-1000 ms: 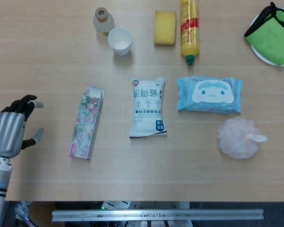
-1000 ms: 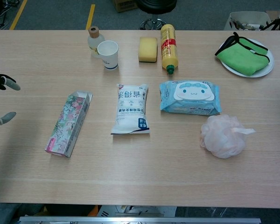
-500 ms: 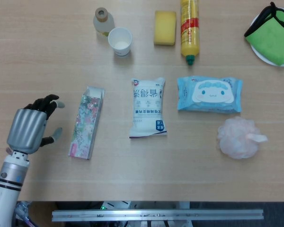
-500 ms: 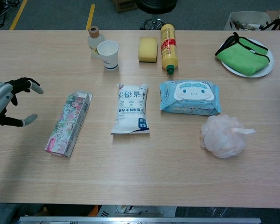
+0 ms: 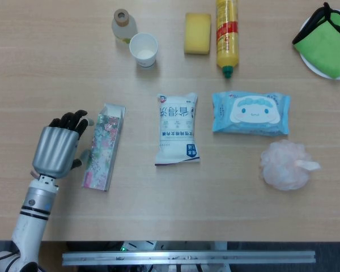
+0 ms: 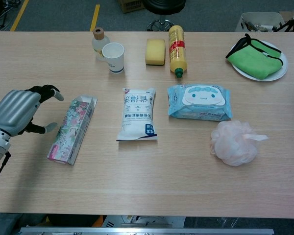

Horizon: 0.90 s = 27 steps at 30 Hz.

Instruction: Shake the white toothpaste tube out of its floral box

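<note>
The floral box [image 5: 104, 146] [image 6: 72, 128] lies flat on the table, long axis running near to far, with its far end flap open. No white toothpaste tube shows; the box's inside is hidden. My left hand [image 5: 58, 148] [image 6: 18, 112] hovers just left of the box, fingers spread and curved toward its side, holding nothing. I cannot tell whether a fingertip touches the box. My right hand is in neither view.
A white pouch [image 5: 177, 129] lies right of the box, then a blue wipes pack [image 5: 250, 113] and a pink bath puff [image 5: 285, 164]. At the back stand a small bottle [image 5: 123, 25], paper cup [image 5: 144, 49], yellow sponge [image 5: 198, 33], yellow bottle [image 5: 227, 35] and a plate with green cloth [image 5: 327, 41].
My left hand has moved right across the table, from the left edge to just beside the floral box. The box and everything else have stayed put.
</note>
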### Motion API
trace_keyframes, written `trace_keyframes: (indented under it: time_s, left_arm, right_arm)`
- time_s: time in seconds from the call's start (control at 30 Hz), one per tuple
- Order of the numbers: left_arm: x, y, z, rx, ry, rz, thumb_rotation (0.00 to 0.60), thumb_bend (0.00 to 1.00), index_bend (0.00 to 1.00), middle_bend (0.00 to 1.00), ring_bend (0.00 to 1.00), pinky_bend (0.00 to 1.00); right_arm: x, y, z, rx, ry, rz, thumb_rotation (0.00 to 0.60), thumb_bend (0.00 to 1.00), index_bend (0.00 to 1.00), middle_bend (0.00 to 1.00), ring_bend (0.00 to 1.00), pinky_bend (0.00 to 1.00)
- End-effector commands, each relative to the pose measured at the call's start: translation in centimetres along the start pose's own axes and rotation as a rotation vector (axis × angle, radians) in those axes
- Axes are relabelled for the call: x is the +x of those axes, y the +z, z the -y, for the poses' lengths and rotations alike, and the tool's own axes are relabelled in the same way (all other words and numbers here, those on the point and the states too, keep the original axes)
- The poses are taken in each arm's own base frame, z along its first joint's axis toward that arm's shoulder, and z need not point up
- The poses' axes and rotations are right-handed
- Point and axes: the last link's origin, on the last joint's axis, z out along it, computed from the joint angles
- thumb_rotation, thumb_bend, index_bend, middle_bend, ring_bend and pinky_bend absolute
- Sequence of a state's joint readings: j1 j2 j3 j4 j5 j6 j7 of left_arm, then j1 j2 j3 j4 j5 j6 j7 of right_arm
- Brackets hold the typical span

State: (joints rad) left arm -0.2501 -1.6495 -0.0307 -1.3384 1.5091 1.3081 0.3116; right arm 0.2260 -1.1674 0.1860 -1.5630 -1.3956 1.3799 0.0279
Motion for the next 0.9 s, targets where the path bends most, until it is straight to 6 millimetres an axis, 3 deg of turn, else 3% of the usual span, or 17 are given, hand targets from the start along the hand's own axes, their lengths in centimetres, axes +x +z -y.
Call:
trace_keyframes:
  time_s: [0.03, 0.9]
  left_arm:
    - [-0.7, 0.2, -0.3, 0.0, 0.014, 0.017, 0.6, 0.22, 0.3, 0.22, 0.24, 0.39]
    - [-1.8, 0.5, -4.8, -0.128, 0.016, 0.06, 0.6, 0.22, 0.3, 0.21, 0.24, 0.38]
  right_arm:
    - [-0.1, -0.1, -0.2, -0.003, -0.005, 0.005, 0.6, 0.05, 0.31, 0.29, 0.14, 0.37]
    - [-0.5, -0.5, -1.1, -0.022, 0.003, 0.017, 0.6, 0.05, 0.31, 0.29, 0.14, 0.37]
